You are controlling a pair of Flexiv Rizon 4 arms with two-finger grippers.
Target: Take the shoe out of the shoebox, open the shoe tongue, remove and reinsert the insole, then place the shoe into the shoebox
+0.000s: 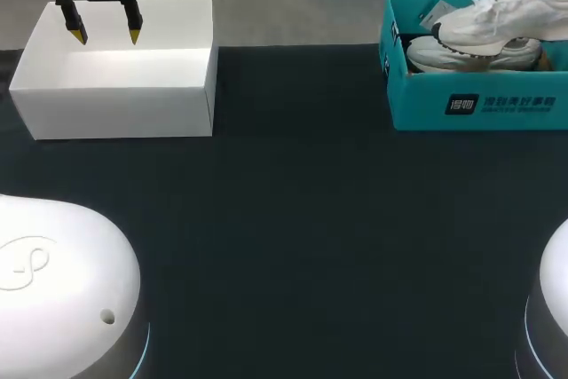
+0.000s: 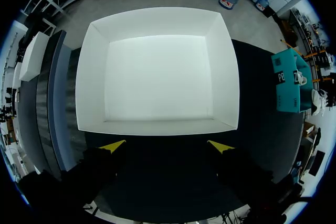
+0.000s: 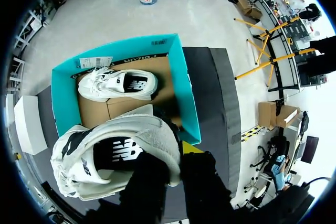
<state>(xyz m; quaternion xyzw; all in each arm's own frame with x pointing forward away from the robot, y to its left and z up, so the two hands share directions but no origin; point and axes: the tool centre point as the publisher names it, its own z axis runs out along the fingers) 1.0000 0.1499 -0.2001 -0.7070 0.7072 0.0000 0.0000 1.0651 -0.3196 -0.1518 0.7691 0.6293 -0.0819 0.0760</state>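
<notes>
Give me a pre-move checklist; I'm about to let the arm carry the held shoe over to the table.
1. Right gripper shut on white lace-up sneaker: ok.
2. Sneaker lifted above teal cardboard shoebox: ok.
3. Second white sneaker lying inside shoebox: ok.
4. Left gripper open, over white open box: ok.
5. Tongue opened: cannot tell.

Shoebox (image 1: 426,99), upper shoe (image 1: 497,17) cropped by edge.

Bare worktop (image 1: 302,237) lies open to us between the white box (image 1: 124,99) at ten o'clock and the shoebox (image 1: 426,104) at two, where a lying shoe (image 1: 470,55) and the raised shoe (image 1: 497,13) crowd it.
</notes>
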